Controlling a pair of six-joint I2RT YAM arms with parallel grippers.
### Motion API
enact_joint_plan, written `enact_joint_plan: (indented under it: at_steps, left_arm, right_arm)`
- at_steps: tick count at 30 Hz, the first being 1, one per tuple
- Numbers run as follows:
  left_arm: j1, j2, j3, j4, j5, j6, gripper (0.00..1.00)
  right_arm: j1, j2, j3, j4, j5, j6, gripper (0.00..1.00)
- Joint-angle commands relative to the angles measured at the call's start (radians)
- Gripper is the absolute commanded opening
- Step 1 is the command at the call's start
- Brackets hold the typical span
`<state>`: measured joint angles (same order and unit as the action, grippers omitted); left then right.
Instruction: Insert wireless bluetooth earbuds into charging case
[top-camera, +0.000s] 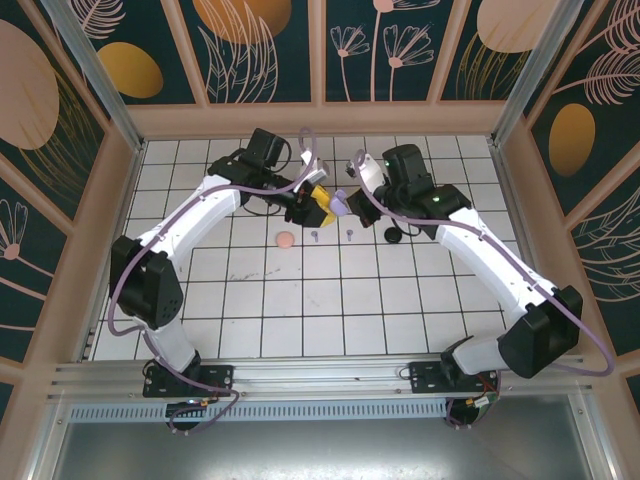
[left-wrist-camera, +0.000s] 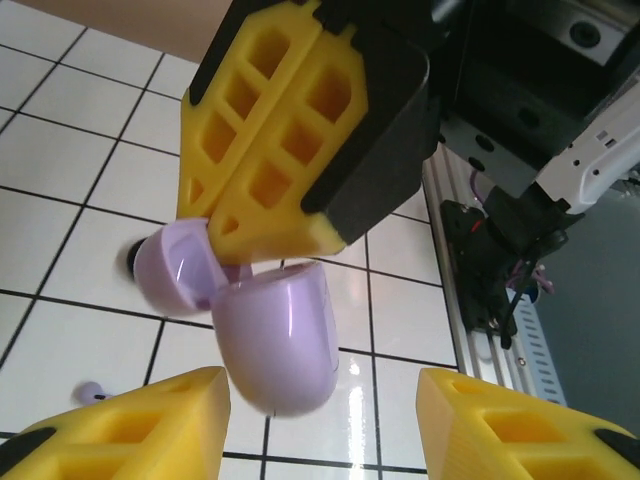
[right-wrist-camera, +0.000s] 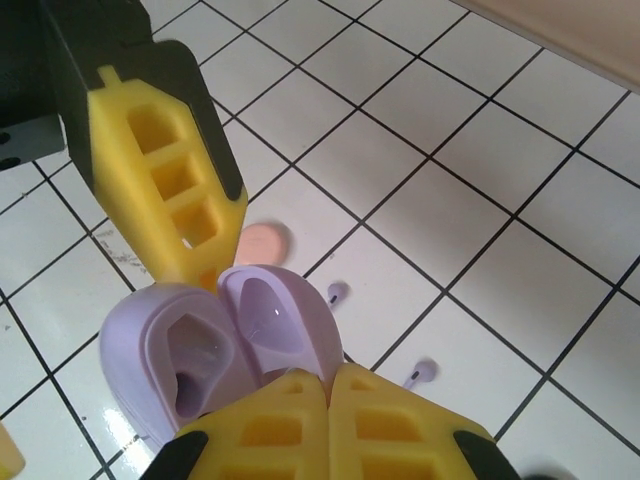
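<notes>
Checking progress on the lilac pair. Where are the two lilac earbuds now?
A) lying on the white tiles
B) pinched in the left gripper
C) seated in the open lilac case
A: the lilac earbuds lie loose on the tiles, outside the lilac case the right gripper holds.

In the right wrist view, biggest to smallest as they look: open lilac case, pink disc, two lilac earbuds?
1. The open lilac case, nearest the camera.
2. The pink disc, partly hidden.
3. The two lilac earbuds, alike.
</notes>
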<state>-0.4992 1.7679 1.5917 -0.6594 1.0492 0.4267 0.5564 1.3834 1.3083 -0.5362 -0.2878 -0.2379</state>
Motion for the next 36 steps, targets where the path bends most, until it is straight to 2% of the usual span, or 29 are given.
enact_joint_plan:
  at_steps: [1,16,36]
  left_arm:
    - [0.004,0.016,0.029,-0.04,0.055,0.041,0.52]
    - [0.004,0.038,0.034,-0.034,0.092,0.041,0.5]
    - [0.008,0.024,0.035,0.039,0.042,0.008,0.49]
  right_arm:
    - [0.022,0.003,0.024,0.004,0.019,-0.014,0.0]
    - [0.068,0.04,0.057,-0.004,0.025,-0.015,0.0]
    - [0.087,0.026,0.047,-0.031,0.033,-0.018,0.0]
